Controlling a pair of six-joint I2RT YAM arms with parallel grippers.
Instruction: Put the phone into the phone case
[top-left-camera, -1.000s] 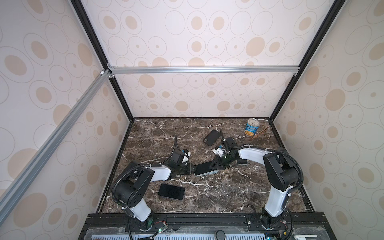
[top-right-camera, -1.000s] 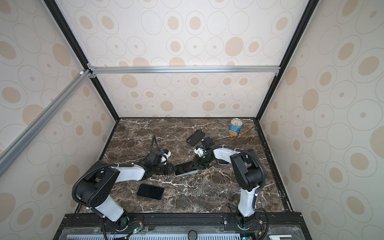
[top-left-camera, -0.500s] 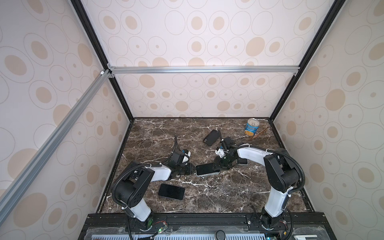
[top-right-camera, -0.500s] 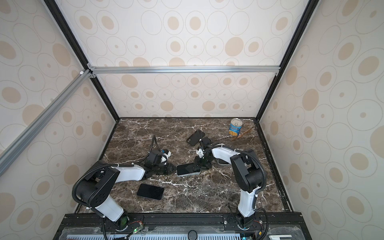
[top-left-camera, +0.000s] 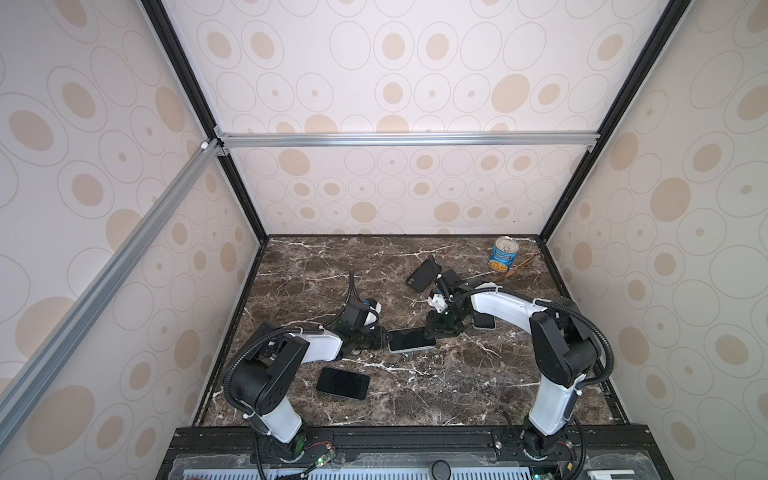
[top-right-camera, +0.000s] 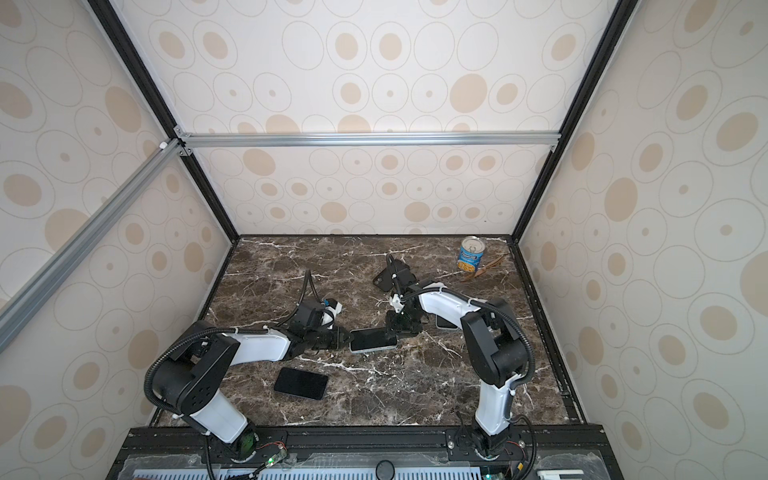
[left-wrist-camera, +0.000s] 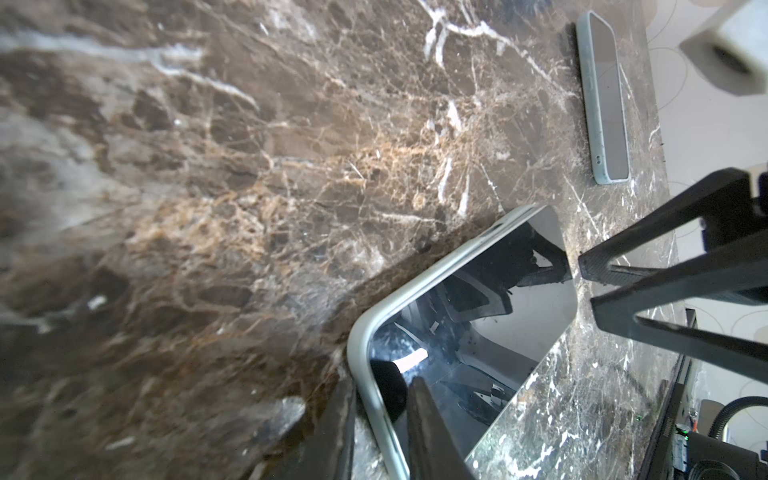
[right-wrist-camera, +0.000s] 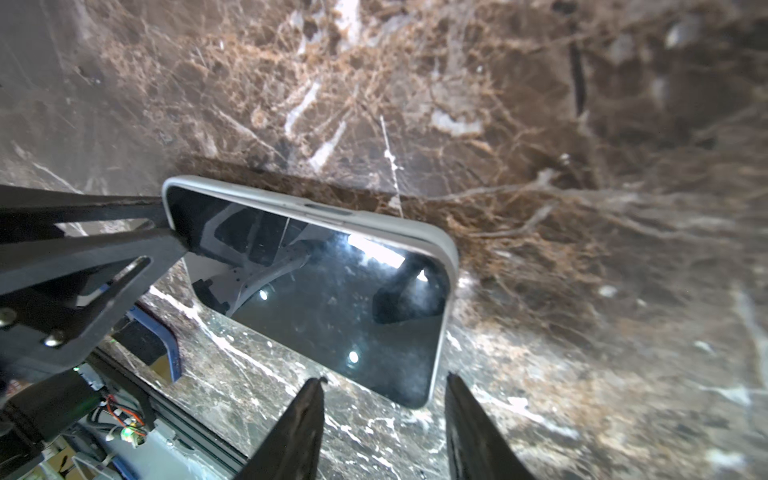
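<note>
- The phone (top-left-camera: 411, 340) is seen flat on the table (top-left-camera: 457, 386), inside the pale phone case (right-wrist-camera: 374, 222).
- One end of the phone case is clamped by the left jaws; the right jaws are parted, just off the other end, empty.
- Seating is judged nearly done; next, the corners should be pressed home and checked.

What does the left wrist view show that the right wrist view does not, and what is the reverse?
Only the left wrist view: a second phone in a pale case, lying flat farther off on the marble table.

Only the right wrist view: a blue-edged thing behind the left gripper, too hidden to name.

Both: the cased phone lying screen up on the table, the left gripper shut on one end, and the right gripper open at the opposite end, not holding it.
</note>
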